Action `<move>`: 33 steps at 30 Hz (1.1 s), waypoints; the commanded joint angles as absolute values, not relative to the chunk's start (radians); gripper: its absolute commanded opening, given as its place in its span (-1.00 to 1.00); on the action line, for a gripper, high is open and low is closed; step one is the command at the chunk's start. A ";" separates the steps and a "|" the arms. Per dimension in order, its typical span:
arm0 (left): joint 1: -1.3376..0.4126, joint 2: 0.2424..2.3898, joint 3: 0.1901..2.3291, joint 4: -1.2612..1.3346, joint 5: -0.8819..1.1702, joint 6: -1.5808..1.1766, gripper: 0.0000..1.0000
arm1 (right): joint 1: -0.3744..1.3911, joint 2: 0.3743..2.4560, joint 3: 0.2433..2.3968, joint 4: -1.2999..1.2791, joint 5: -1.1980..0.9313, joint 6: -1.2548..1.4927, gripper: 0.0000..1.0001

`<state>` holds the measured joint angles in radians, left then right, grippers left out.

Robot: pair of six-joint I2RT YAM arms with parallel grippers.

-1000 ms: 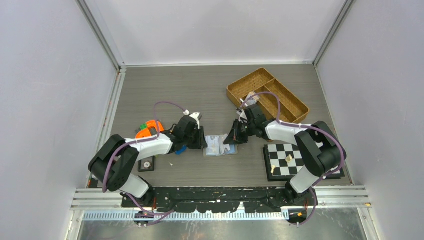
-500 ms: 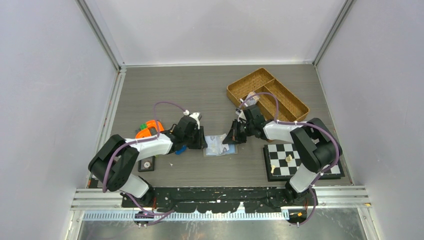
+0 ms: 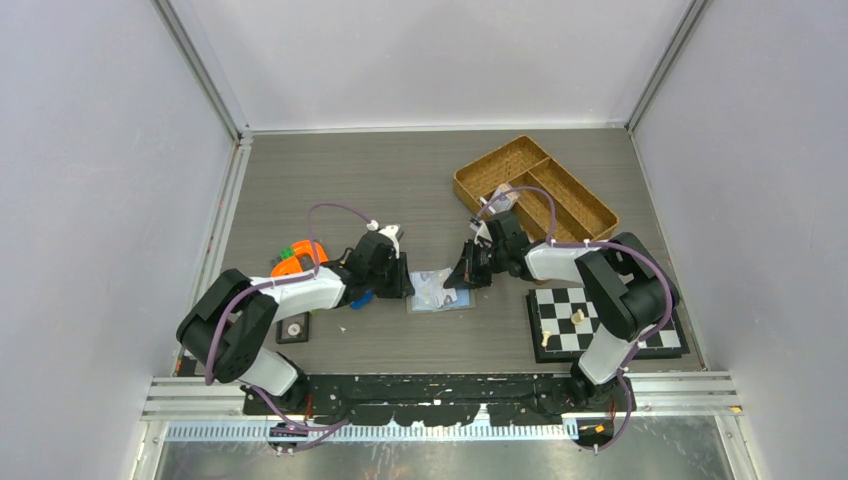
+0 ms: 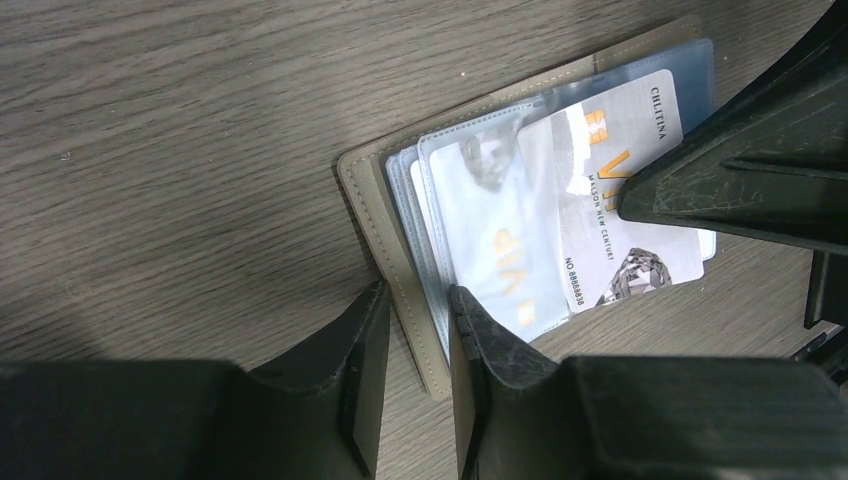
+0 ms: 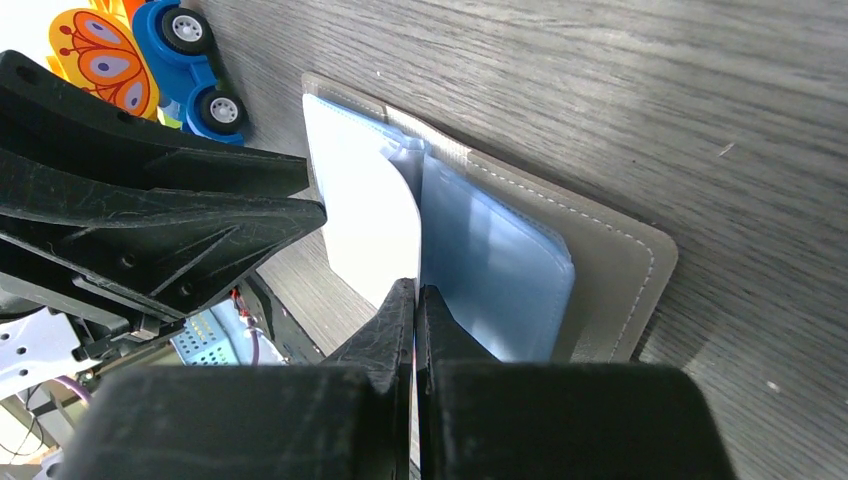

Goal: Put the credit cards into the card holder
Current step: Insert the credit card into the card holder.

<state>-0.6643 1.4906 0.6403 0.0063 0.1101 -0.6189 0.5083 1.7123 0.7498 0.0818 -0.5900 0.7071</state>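
The card holder [image 3: 428,298] lies open on the table, grey cover [image 4: 375,200] down and light blue sleeves [image 5: 500,270] up. My left gripper [image 3: 403,285] is slightly open around the holder's left cover edge, which shows between the fingers of my left gripper [image 4: 415,315]. My right gripper [image 3: 462,280] reaches in from the right, and in the right wrist view it [image 5: 415,290] is shut on the edge of a whitish credit card [image 5: 365,215]. That card [image 4: 610,190], printed VIP, lies over the sleeves with its left part under a clear sleeve. A second card shows faintly inside a sleeve [image 4: 500,250].
A wicker basket [image 3: 535,185] stands at the back right. A chessboard [image 3: 600,320] with pieces lies by the right arm's base. A black tile with a dial [image 3: 293,328] and orange toys [image 3: 298,260] sit left. A blue toy car [image 5: 200,70] is near the holder.
My right gripper has edged slightly left with the card, further over the holder. The left gripper and the holder have stayed in place.
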 commanded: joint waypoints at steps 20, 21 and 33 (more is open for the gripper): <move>-0.660 1.483 0.622 -0.075 0.106 -0.590 -0.50 | 0.579 1.702 0.651 0.172 -0.371 0.793 -0.69; -0.658 1.482 0.621 -0.073 0.110 -0.591 -0.50 | 0.583 1.695 0.647 0.171 -0.360 0.795 -0.68; -0.660 1.453 0.582 -0.013 0.194 -0.620 -0.51 | 0.653 1.661 0.651 0.151 -0.234 0.829 -0.55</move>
